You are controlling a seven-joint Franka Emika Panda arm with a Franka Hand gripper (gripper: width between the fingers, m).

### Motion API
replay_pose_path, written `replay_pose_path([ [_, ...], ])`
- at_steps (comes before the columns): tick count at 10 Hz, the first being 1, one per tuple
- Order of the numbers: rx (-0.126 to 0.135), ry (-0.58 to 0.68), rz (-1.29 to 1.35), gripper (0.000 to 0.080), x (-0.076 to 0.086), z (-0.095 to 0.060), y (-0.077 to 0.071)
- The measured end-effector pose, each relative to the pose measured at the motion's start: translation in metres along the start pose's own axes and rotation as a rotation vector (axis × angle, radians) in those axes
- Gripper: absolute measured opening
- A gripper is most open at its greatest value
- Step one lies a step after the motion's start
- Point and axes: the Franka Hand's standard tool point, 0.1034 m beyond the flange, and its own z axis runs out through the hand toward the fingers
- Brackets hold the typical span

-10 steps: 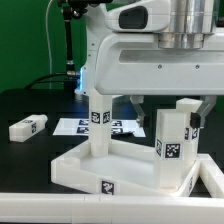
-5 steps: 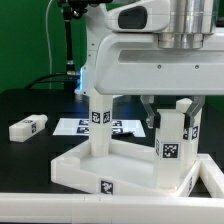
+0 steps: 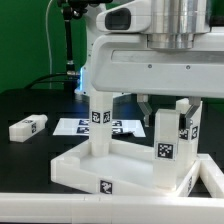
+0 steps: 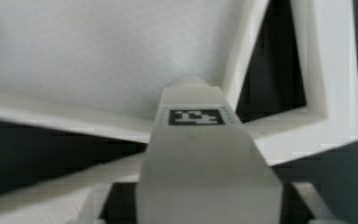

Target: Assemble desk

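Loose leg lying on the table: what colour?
Loose leg: white, with a black-and-white square tag; clearest in exterior view.

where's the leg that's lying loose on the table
The loose leg lies flat on the black table at the exterior view's far left, left of the marker board and apart from the desk top.

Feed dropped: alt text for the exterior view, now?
The gripper holds the front leg at the exterior view's right of the upturned desk top. A rear leg and a left leg also stand on it; a loose leg lies on the black table near the marker board.
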Motion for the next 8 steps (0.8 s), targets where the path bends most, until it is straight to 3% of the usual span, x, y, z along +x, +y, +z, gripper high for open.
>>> replay_pose_path([
  [8, 0.021, -0.029, 0.692, 0.0290, -0.0034, 0.0021, -0.0034],
])
